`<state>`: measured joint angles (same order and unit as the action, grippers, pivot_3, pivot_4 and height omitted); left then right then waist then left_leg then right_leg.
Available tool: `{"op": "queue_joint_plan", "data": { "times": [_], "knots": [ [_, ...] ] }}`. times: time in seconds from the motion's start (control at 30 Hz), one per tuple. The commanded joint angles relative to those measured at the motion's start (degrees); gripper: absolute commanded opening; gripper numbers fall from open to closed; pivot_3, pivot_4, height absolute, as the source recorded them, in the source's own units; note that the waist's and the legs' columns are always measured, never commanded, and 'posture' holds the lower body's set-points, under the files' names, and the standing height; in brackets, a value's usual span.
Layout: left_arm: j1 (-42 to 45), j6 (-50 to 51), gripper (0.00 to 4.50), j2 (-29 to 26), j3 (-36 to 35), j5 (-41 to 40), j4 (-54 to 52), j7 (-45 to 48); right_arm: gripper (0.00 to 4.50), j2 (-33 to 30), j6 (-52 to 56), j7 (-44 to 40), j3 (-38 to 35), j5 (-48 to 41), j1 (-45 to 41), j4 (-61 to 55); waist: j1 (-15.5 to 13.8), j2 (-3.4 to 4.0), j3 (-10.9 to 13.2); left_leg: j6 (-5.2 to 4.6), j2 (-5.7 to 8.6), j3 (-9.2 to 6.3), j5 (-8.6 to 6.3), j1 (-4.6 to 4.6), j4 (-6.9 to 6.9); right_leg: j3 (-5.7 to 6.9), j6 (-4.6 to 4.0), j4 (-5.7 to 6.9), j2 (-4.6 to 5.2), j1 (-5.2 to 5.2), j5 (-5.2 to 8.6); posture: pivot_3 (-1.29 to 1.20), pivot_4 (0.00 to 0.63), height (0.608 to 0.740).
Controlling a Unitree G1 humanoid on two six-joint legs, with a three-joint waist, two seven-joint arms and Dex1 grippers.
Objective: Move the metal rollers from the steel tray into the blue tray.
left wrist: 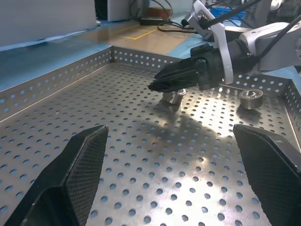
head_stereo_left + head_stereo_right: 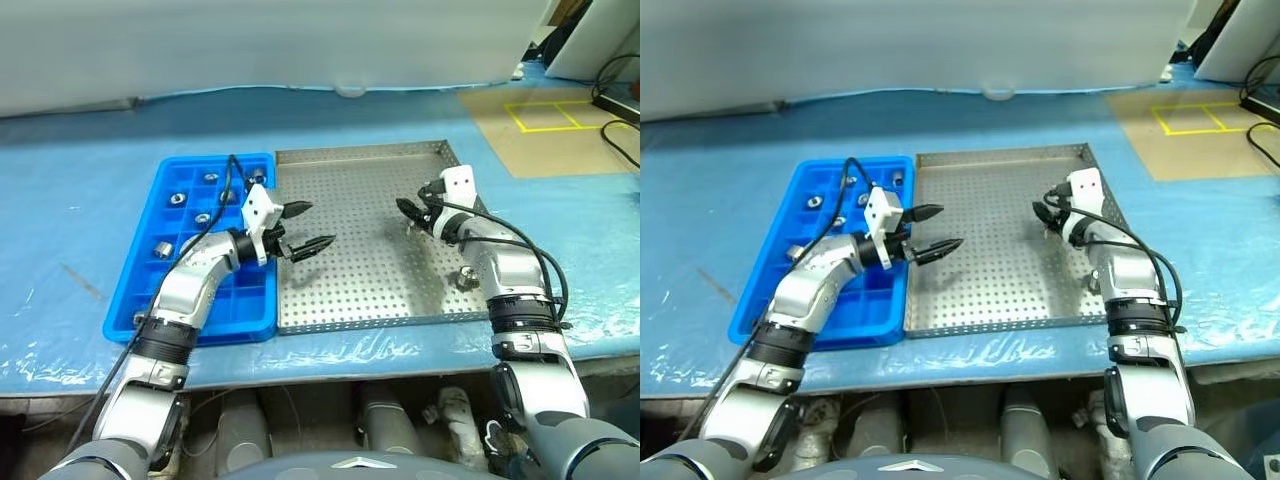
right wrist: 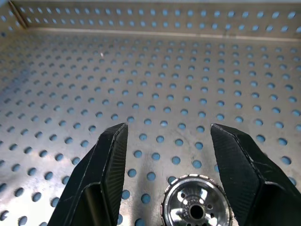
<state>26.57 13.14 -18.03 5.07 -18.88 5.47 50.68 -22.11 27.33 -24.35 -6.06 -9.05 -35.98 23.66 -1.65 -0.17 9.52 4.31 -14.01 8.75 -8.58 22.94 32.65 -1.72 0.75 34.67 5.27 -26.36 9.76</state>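
The steel tray [image 2: 360, 200] lies mid-table with the blue tray [image 2: 130, 290] against its left side. Several metal rollers [image 2: 203, 217] sit in the blue tray's compartments. In the right wrist view one roller [image 3: 196, 207] rests on the perforated floor between the fingers of my right gripper [image 3: 169, 129], which is open and low over the tray's right part. A second roller [image 2: 465, 279] lies near the tray's right rim beside my right forearm. My left gripper [image 2: 320, 224] hovers open and empty over the steel tray's left part, pointing toward the right gripper [image 1: 160, 86].
A pale blue sheet covers the table. A brown board with yellow tape lines [image 2: 550, 115] lies at the back right, with black cables [image 2: 615, 95] beside it. A pale wall panel runs along the table's far edge.
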Motion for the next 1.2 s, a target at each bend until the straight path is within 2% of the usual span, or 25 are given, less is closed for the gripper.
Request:
{"op": "queue_joint_plan", "data": {
  "times": [0.03, 0.13, 0.23, 0.3, 0.53, 0.7, 0.93, 1.1, 1.2],
  "knots": [
    [-2.19, 0.98, 4.50, -1.09, -1.64, -0.73, -5.27, -1.86, 2.91, -1.28, -2.80, 0.20, 1.74, 2.82, -1.97, 4.83, -0.46, 0.00, 0.00, 0.00, 0.01, 0.00, 0.00, 0.00, 0.00, 0.01, 0.00, 0.00, 0.01, 0.01, 0.00, 0.01, 0.150, 0.740],
    [-3.93, 1.79, 4.50, -1.36, -1.77, -0.95, -7.32, -2.80, 2.91, -1.73, -3.51, 0.16, 2.90, 4.20, -2.53, 7.93, -1.01, 0.00, 0.00, 0.00, 0.00, 0.00, 0.00, 0.01, -0.05, 0.04, -0.01, -0.01, 0.00, -0.02, 0.01, 0.03, 0.150, 0.740],
    [-4.49, 2.35, 4.50, -1.44, -1.85, -1.17, -8.30, -3.48, 2.32, -1.89, -4.43, -0.04, 3.14, 4.61, -2.93, 9.60, -1.13, 0.00, 0.00, 0.00, 0.00, -0.01, 0.00, 0.02, -0.02, 0.04, 0.00, 0.00, 0.02, -0.01, 0.01, 0.03, 0.150, 0.740],
    [-4.35, 2.43, 4.50, -1.51, -1.82, -1.14, -8.29, -3.60, 1.72, -1.67, -4.60, -0.66, 2.72, 3.84, -3.01, 9.26, -1.18, 0.00, 0.00, 0.00, 0.01, -0.01, 0.00, 0.01, 0.01, 0.05, 0.00, 0.02, 0.05, 0.03, 0.01, 0.03, 0.150, 0.740],
    [-2.31, 2.40, 4.50, -1.75, -3.30, -1.92, -7.17, -3.96, 1.70, 2.03, -8.61, -5.73, 0.88, -2.18, -3.84, 0.79, -0.85, 0.00, 0.00, 0.02, 0.01, -0.01, 0.01, 0.12, -0.02, 0.04, 0.00, 0.07, 0.03, -0.15, 0.00, 0.02, 0.150, 0.740],
    [-5.13, 4.54, 4.50, -4.41, -7.99, -5.59, -12.42, -4.75, 1.70, 6.34, -10.70, -11.85, 0.27, -8.17, -7.44, -3.42, -0.92, 0.01, 0.01, 0.09, -0.03, -0.01, 0.06, 0.24, -0.25, 0.01, -0.07, 0.09, -0.10, -0.47, 0.03, 0.13, 0.150, 0.740],
    [-17.75, 9.85, 4.50, -10.67, -16.59, -9.39, -26.20, -8.82, 1.70, 10.27, -10.52, -26.63, 6.49, -11.00, -12.76, -0.31, -2.96, 0.00, 0.01, 0.08, -0.12, -0.04, 0.06, 0.25, -0.41, 0.19, -0.25, 0.07, -0.09, -0.48, 0.18, 0.36, 0.150, 0.740],
    [-30.25, 13.28, 4.50, -11.93, -23.60, -12.40, -37.21, -13.42, 1.70, 13.43, -11.94, -35.77, 12.22, -9.68, -15.67, 4.07, -5.74, -0.04, 0.04, 0.10, -0.20, -0.12, 0.06, 0.31, -0.46, 0.35, -0.32, 0.07, -0.08, -0.47, 0.26, 0.48, 0.150, 0.740],
    [-36.84, 14.56, 4.50, -11.92, -27.29, -13.91, -42.34, -15.50, 1.70, 15.67, -14.16, -37.52, 15.73, -6.78, -17.23, 7.75, -7.52, -0.04, 0.05, 0.10, -0.27, -0.19, 0.05, 0.38, -0.47, 0.45, -0.35, 0.07, -0.09, -0.48, 0.32, 0.53, 0.150, 0.740]
  ]
}}
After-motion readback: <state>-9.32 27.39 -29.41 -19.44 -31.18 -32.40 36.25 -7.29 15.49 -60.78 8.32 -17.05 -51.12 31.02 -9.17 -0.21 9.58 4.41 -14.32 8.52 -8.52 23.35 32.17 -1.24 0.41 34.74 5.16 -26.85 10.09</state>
